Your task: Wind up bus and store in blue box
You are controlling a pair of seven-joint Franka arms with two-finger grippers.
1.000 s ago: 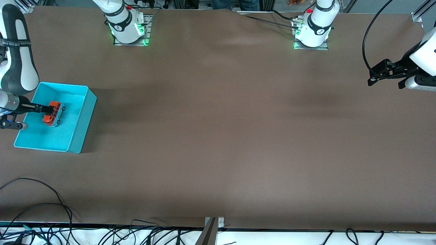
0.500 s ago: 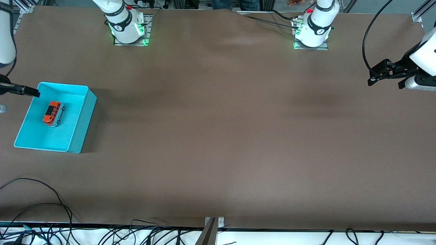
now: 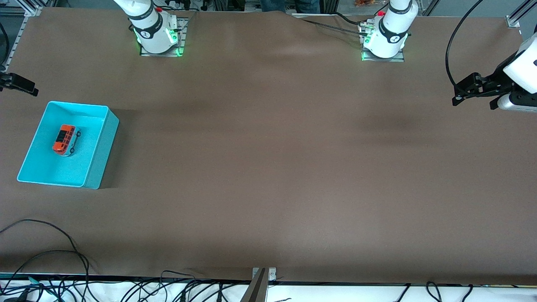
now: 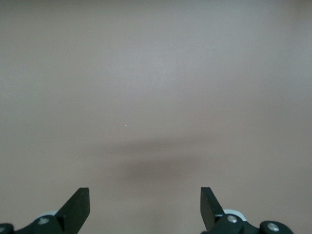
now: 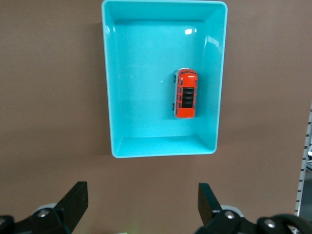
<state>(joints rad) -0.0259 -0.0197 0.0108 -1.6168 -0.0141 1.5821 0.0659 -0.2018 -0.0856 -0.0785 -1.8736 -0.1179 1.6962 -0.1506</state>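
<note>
Bus sits upright in blue box, stored. Right end effector open, empty, above worktop beside box (released). Left end effector open, waiting at its end.

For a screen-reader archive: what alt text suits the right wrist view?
An orange bus lies on its wheels inside the blue box, close to one long wall, on a brown table. The open right gripper hangs high above, fingers apart.
</note>
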